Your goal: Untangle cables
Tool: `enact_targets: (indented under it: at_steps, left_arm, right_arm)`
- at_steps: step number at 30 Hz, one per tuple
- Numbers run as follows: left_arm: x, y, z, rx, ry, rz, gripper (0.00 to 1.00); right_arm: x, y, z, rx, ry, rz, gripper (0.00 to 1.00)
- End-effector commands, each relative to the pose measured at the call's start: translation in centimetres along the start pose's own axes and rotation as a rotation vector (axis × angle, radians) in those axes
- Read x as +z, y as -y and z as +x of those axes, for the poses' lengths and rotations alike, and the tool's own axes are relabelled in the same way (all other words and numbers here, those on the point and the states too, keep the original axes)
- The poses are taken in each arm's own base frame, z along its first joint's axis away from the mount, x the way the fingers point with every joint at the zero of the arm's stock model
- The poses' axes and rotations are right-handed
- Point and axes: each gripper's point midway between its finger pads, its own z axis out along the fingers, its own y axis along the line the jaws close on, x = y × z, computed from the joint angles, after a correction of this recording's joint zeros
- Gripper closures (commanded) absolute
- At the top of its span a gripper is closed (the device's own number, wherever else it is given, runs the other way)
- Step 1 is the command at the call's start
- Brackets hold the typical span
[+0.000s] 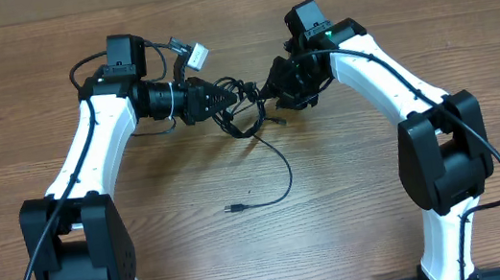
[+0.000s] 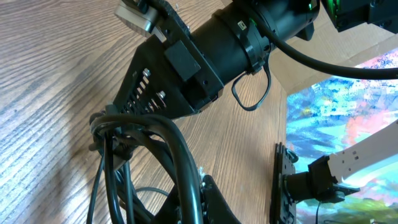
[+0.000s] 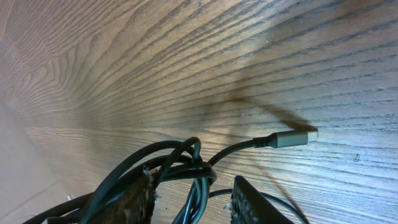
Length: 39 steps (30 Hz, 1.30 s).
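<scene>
**A:** From above?
**B:** The cables bunch between both sets of fingers. The left fingers are pressed together on them, and the right fingers grip the other side. One strand trails to a plug on the counter.
**A:** Left wrist?
**B:** Loops are clamped at the right fingers' tips.
**A:** Right wrist?
**B:** Cables run between its fingers, with a silver plug beyond them.

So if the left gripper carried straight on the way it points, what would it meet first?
Probably the right gripper, facing it just past the cables bunched between them, though heights are unclear.
</scene>
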Motion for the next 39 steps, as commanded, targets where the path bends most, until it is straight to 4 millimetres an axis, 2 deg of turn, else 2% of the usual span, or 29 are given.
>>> enact_targets:
  at_steps: [1,6,9,12,15,19,22,24,29,32,33,39]
  left_arm:
    - [-0.5,2.1,-1.9,0.05,0.053,0.066,0.96]
    - [-1.0,2.7,-3.3,0.046,0.099,0.118,0.96]
    - [-1.0,2.7,-3.4,0.039,0.102,0.119,0.96]
    - [-1.0,2.7,-3.4,0.021,0.101,0.118,0.96]
    - [-1.0,2.6,-3.4,0.014,0.1,0.118,0.96]
    - [-1.0,2.4,-3.4,-0.008,0.097,0.107,0.96]
    - [-1.0,2.4,-3.4,-0.011,0.097,0.104,0.96]
    - [-1.0,2.4,-3.4,-0.013,0.097,0.105,0.96]
    - [-1.1,2.3,-4.3,-0.057,0.116,0.107,0.96]
    - [-1.2,2.6,-5.4,-0.09,0.14,0.128,0.96]
    - [-1.6,3.1,-6.3,-0.1,0.159,0.161,0.96]
    - [-4.8,3.2,-10.2,-0.093,0.269,0.172,0.96]
  right_arm:
    - [1.3,1.2,-0.3,0.015,0.0,0.046,0.62]
    - [2.6,1.7,0.6,0.016,-0.025,0.063,0.62]
    - [3.2,1.6,1.2,0.006,-0.032,0.064,0.62]
    - [3.3,1.3,1.4,0.004,-0.038,0.057,0.67]
    - [3.1,-0.5,1.3,-0.018,-0.066,-0.046,0.73]
    - [1.0,-2.8,0.8,-0.07,-0.09,-0.182,0.71]
    - [-1.0,-4.1,0.7,-0.122,-0.088,-0.256,0.58]
    - [-1.3,-4.5,1.1,-0.131,-0.104,-0.281,0.5]
    - [-1.1,-4.9,1.7,-0.162,-0.12,-0.291,0.4]
    - [-0.3,-3.7,1.3,-0.136,-0.078,-0.201,0.41]
    - [0.0,-2.4,0.9,-0.089,-0.052,-0.125,0.41]
    - [-0.1,1.6,0.7,-0.014,-0.019,0.062,0.47]
